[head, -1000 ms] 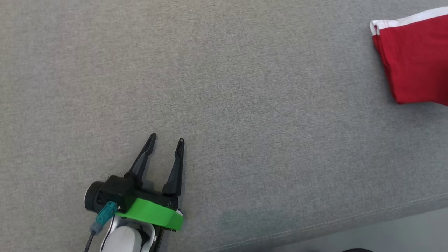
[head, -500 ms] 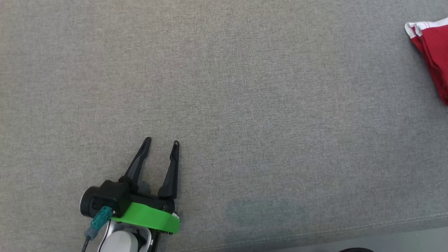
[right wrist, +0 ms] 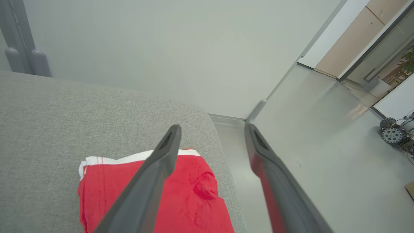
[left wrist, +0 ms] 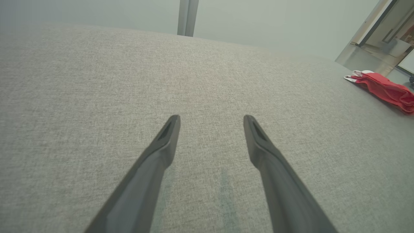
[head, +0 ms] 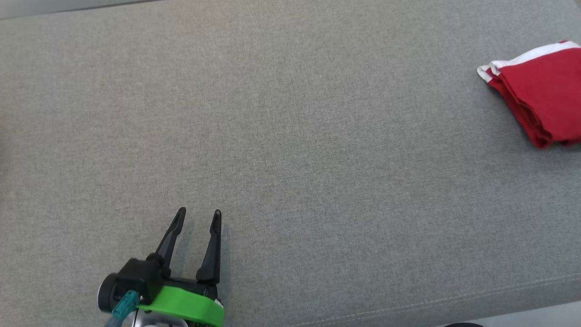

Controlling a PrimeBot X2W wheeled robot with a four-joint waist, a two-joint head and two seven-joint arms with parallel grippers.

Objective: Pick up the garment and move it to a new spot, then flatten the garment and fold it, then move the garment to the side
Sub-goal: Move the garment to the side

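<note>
So the head view has the left gripper (head: 199, 211) down at about 7 o'clock, fingers spread apart over bare fabric. The garment (head: 540, 91) sits way off at 2 o'clock, well apart from it. It's a folded red piece with a white band along its far edge, partly cut off by the frame.

The left wrist view shows the same spread on the left gripper (left wrist: 212, 118), with the garment (left wrist: 385, 89) lying low and flat at 2 o'clock near the surface's far corner.

The right wrist view gives you the right gripper (right wrist: 212, 127). Its fingers are wide apart too, over the garment (right wrist: 190, 200), which lies right at the rounded end of the surface. Can't tell if a finger touches the cloth.

The surface (head: 317, 136) is grey woven upholstery with a stitched seam along the near edge. Around it are a plain pale wall (right wrist: 161, 48), a glossy grey floor (right wrist: 307, 145) and a grey post (left wrist: 187, 16). A small wheeled machine (right wrist: 394, 132) sits at 3 o'clock in the right wrist view.

Versus half a second ago, the whole head picture has shifted, so the camera moved. More of the garment is in frame, and the surface's far edge shows at 11 o'clock.
</note>
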